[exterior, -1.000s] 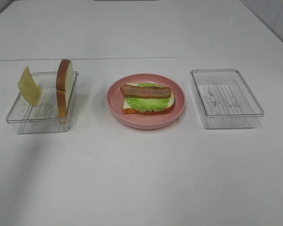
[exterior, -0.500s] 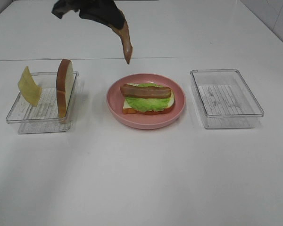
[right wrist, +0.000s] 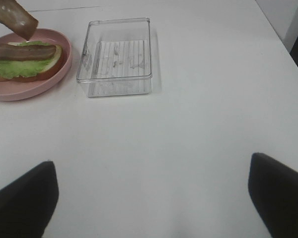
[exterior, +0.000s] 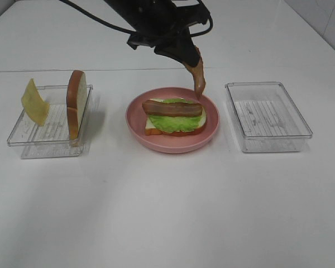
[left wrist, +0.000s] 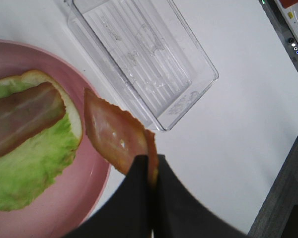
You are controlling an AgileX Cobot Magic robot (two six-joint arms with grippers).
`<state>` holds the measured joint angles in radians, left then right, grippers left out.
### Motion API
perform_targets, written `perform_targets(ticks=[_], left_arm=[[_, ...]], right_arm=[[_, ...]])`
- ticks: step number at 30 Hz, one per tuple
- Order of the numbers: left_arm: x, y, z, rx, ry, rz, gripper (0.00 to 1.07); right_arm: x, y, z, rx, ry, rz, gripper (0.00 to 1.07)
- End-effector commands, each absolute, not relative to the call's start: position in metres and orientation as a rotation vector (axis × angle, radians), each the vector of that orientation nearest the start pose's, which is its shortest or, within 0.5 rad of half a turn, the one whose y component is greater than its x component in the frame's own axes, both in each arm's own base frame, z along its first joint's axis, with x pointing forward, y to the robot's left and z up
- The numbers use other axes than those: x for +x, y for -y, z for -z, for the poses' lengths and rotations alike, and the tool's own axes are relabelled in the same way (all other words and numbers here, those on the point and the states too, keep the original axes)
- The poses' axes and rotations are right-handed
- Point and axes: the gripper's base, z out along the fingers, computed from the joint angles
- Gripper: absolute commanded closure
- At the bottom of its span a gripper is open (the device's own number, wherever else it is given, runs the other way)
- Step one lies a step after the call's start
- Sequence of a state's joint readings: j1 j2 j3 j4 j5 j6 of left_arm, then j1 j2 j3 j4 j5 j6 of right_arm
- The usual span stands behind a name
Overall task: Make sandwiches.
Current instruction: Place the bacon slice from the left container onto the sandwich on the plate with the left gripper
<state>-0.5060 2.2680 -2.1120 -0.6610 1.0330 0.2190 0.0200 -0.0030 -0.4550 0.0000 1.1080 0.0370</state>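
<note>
At the left, a clear tray point(exterior: 22, 140) holds a yellow cheese square point(exterior: 34, 102) leaning tilted at its left wall. A bread slice point(exterior: 76, 106) stands on edge along the tray's right wall, apart from the cheese. In the middle sits the pink plate point(exterior: 173, 147) with the part-built sandwich point(exterior: 176, 125) on it. A white bread base carries a ruffled lettuce leaf point(exterior: 170, 121), and a laid bacon strip point(exterior: 172, 107) lies lengthwise across the top.

Over the plate's far right side, the left gripper point(exterior: 185, 51) reaches in from the upper left. Its fingers point(left wrist: 139, 193) are pressed together on the upper end of a second bacon strip point(exterior: 199, 77), which hangs down limp. The lower tip points at the right end of the laid bacon strip. It seems just clear of it, though contact is hard to judge from these angles. The left wrist view places the second bacon strip over the plate's rim, between the sandwich and the right tray point(exterior: 304, 125).

That tray stands right of the plate, apart from it. The right gripper point(right wrist: 149, 198), seen only in its own wrist view, hangs over the white table point(right wrist: 188, 139), well apart from the right tray. Its fingers point(right wrist: 20, 203) are spread wide and hold nothing.
</note>
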Motion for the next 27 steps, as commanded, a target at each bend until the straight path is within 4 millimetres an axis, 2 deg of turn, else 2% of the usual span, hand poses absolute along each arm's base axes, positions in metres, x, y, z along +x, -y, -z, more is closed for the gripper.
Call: perform_targets(ticks=[1,5,8,10,13,14,16,19,21,27], left_arm=[[0.420,0.298,-0.250,0.683,-2.524,1.013,1.07],[0.429,0.311,-0.232,0.657,-2.523,1.094,1.07],[0.431,0.313,-0.224,0.646,-2.531,1.111,1.07],[0.434,0.315,-0.204,0.632,-2.567,1.111,1.07],[0.435,0.316,-0.200,0.631,-2.576,1.111,1.07],[0.436,0.316,-0.190,0.634,-2.596,1.107,1.07],[0.437,0.316,-0.186,0.640,-2.603,1.098,1.07],[0.439,0.312,-0.180,0.667,-2.611,1.026,1.07],[0.444,0.306,-0.179,0.698,-2.611,0.868,1.07],[0.447,0.300,-0.175,0.725,-2.623,0.749,1.07]], right_arm=[[-0.006,0.000,-0.261,0.014,-2.096,-0.031,0.09],[-0.006,0.000,-0.261,0.014,-2.096,-0.031,0.09],[-0.006,0.000,-0.261,0.014,-2.096,-0.031,0.09],[-0.006,0.000,-0.261,0.014,-2.096,-0.031,0.09],[-0.006,0.000,-0.261,0.014,-2.096,-0.031,0.09],[-0.006,0.000,-0.261,0.014,-2.096,-0.031,0.09],[-0.006,0.000,-0.261,0.014,-2.096,-0.031,0.09],[-0.006,0.000,-0.261,0.014,-2.096,-0.031,0.09],[-0.006,0.000,-0.261,0.014,-2.096,-0.031,0.09],[-0.006,0.000,-0.261,0.014,-2.096,-0.031,0.09]])
